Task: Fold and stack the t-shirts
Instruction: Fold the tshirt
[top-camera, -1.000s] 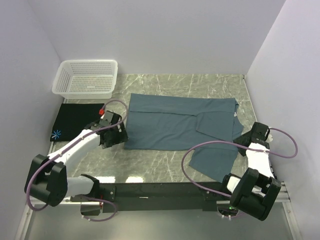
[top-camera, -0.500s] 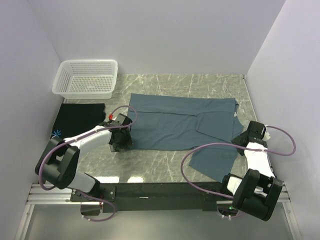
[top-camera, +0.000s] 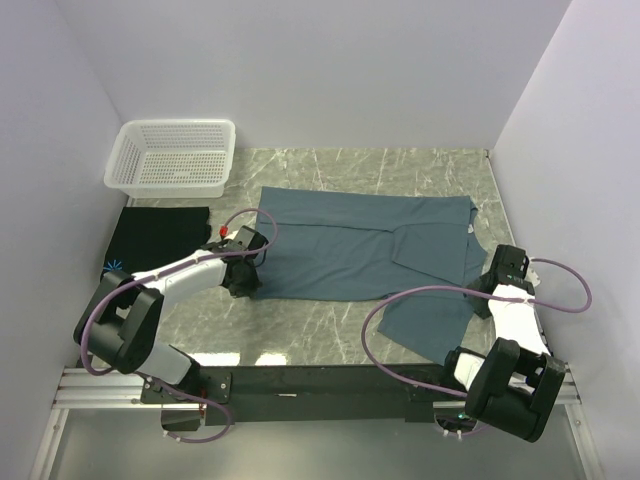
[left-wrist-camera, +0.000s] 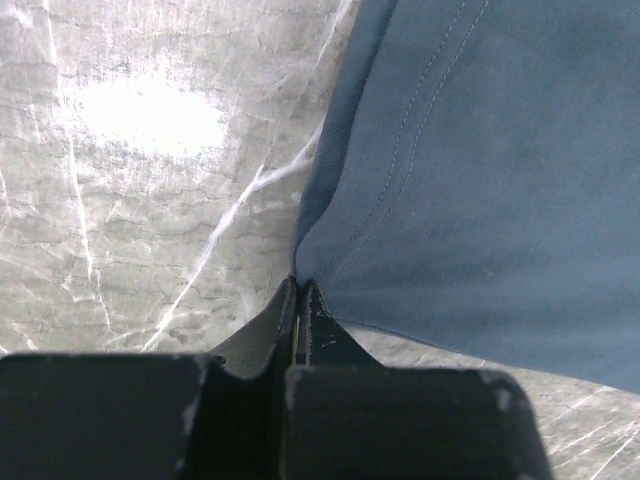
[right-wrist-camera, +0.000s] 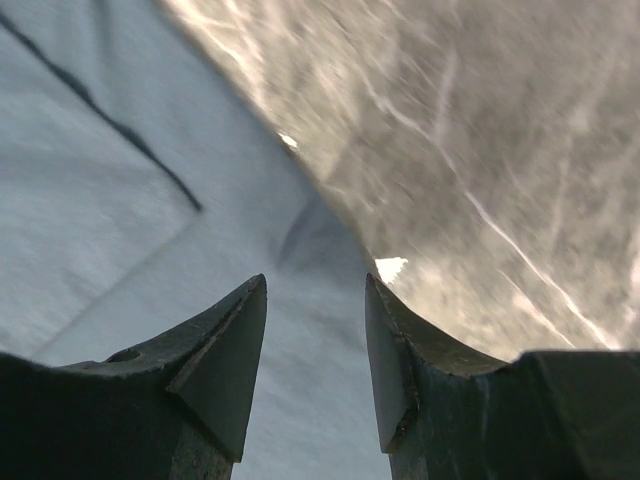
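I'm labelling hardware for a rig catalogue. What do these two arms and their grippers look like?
Both arms are alike: the left arm and right arm have white links between bulky black joint housings. A purple cable loops along each. The left wrist carries a small red mark. The left gripper and right gripper have matte black fingers, wedge-shaped and tapering to the tips.

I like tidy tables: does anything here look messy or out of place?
Only the slate-blue t-shirt: a flap at its right juts out past the rest, so its outline is uneven. The black t-shirt lies folded flat.
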